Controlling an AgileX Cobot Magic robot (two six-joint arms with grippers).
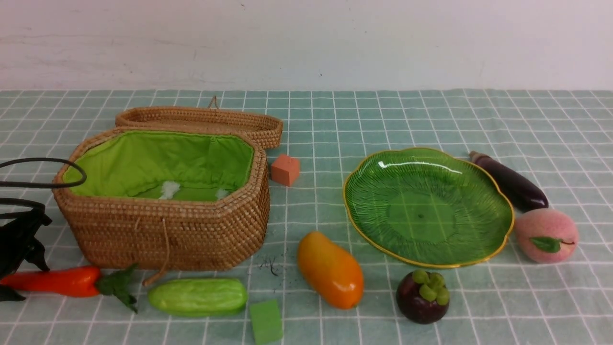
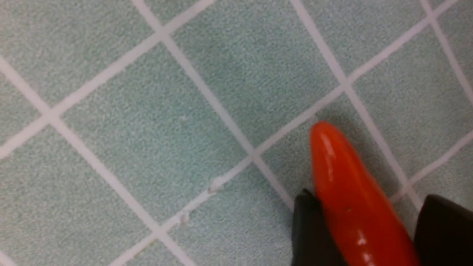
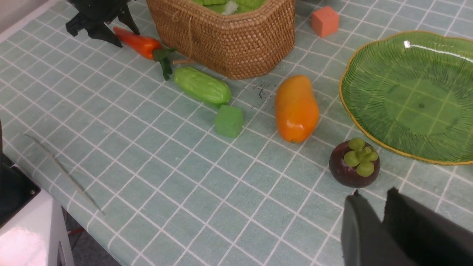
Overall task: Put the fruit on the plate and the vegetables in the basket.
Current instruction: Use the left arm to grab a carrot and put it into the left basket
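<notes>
Your left gripper (image 2: 366,207) stands partly open astride the pepper (image 1: 52,281), at the lower left of the front view. One of its fingers (image 2: 308,229) sits against the pepper's side. A strip of cloth (image 1: 431,120) shows between the other finger and the pepper, so nothing is clamped. The pepper lies on the cloth, its green stem pointing at the cucumber (image 1: 197,297). Both lie just in front of the open basket (image 1: 191,235), whose lid (image 1: 201,122) rests behind it.

Your right gripper (image 3: 375,195) shows only in its wrist view. Its jaws are drawn close together with nothing between them, above the cloth near the mangosteen (image 3: 354,162).

In the front view the plate (image 1: 364,211) sits right of centre. The mango (image 1: 330,269) lies at bottom centre, and the mangosteen sits to its right, below the plate. The peach (image 1: 546,235) is just beside the plate's right rim, with the eggplant (image 1: 510,181) above it.
</notes>
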